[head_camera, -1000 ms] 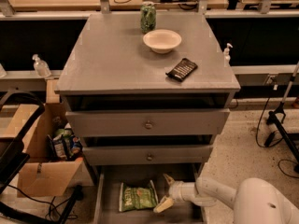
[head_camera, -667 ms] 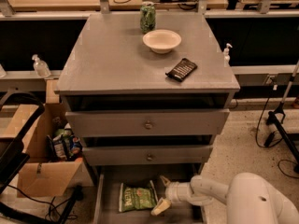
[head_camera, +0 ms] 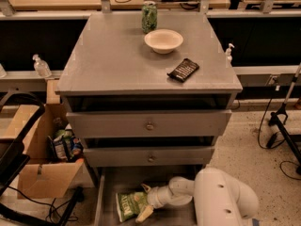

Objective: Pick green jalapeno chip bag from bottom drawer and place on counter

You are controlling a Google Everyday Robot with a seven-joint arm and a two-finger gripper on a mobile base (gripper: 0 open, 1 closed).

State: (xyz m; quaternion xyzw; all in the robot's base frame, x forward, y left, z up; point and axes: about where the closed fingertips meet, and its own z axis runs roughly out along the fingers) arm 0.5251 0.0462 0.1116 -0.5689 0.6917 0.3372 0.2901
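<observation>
The green jalapeno chip bag (head_camera: 127,205) lies flat on the floor of the open bottom drawer (head_camera: 101,199), toward its left side. My gripper (head_camera: 143,202) reaches into the drawer from the right on a white arm (head_camera: 221,199). Its two pale fingers (head_camera: 145,213) are spread, one at the bag's upper right corner and one at its lower right edge. The bag rests on the drawer floor. The grey counter (head_camera: 113,55) is the cabinet top above.
On the counter stand a green patterned can (head_camera: 149,16), a white bowl (head_camera: 163,40) and a small black packet (head_camera: 183,70). Two upper drawers with round knobs (head_camera: 149,125) are closed. An open cardboard box (head_camera: 44,149) with packets stands left of the cabinet.
My gripper has moved left across the drawer to the bag's right edge, and its fingers now straddle that edge. The bag has shifted a little left and turned.
</observation>
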